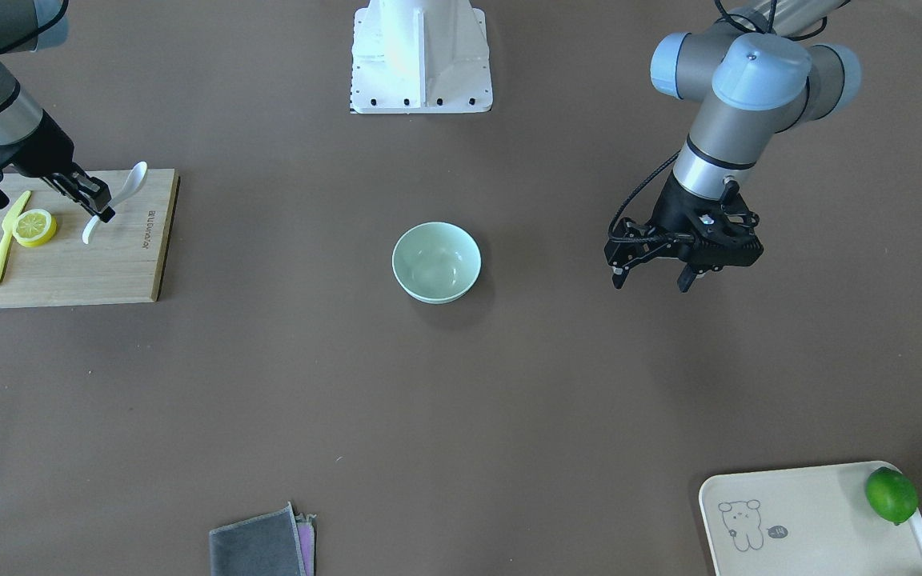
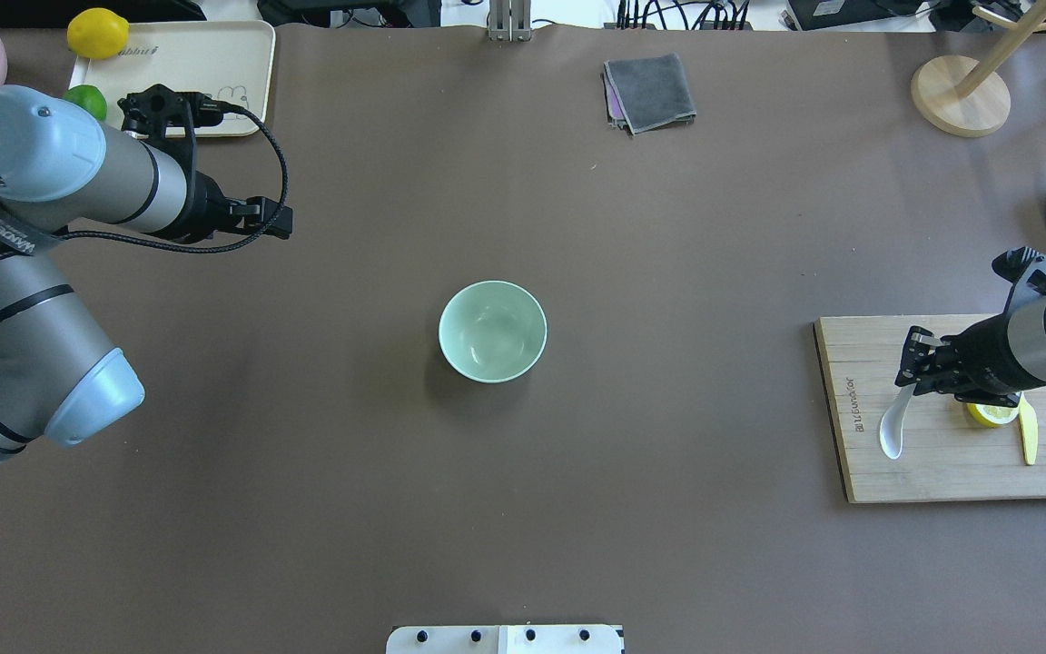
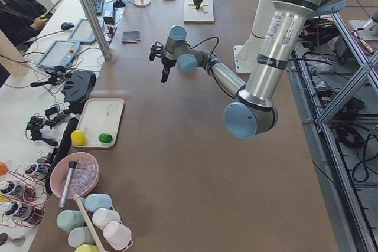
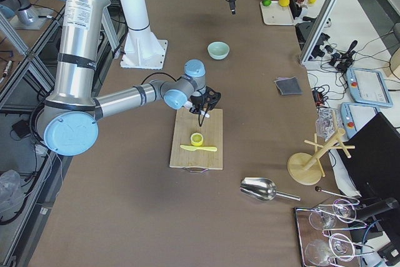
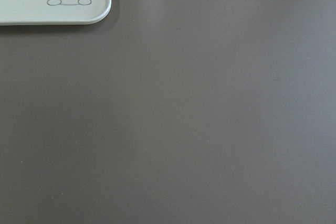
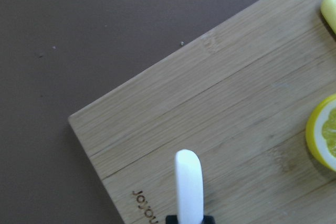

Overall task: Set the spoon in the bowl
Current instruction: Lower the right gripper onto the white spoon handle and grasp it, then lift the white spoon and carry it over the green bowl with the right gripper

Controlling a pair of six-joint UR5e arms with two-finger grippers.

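Note:
The pale mint-green bowl (image 1: pixel 436 262) stands empty at the table's middle, also in the overhead view (image 2: pixel 492 331). My right gripper (image 1: pixel 99 210) is shut on the handle of the small white spoon (image 1: pixel 136 179), holding it over the wooden cutting board (image 1: pixel 69 268). The overhead view shows the spoon (image 2: pixel 893 434) with its scoop towards the robot. The right wrist view shows the handle's end (image 6: pixel 188 182) over the board's corner. My left gripper (image 1: pixel 651 280) is open and empty, hanging above bare table to the bowl's side.
On the board lie a lemon slice (image 1: pixel 34 227) and a slim yellow knife (image 1: pixel 3 244). A cream tray (image 1: pixel 813 520) holds a lime (image 1: pixel 891 494). A grey cloth (image 1: pixel 259 546) lies at the far edge. The robot base (image 1: pixel 421 56) stands behind the bowl.

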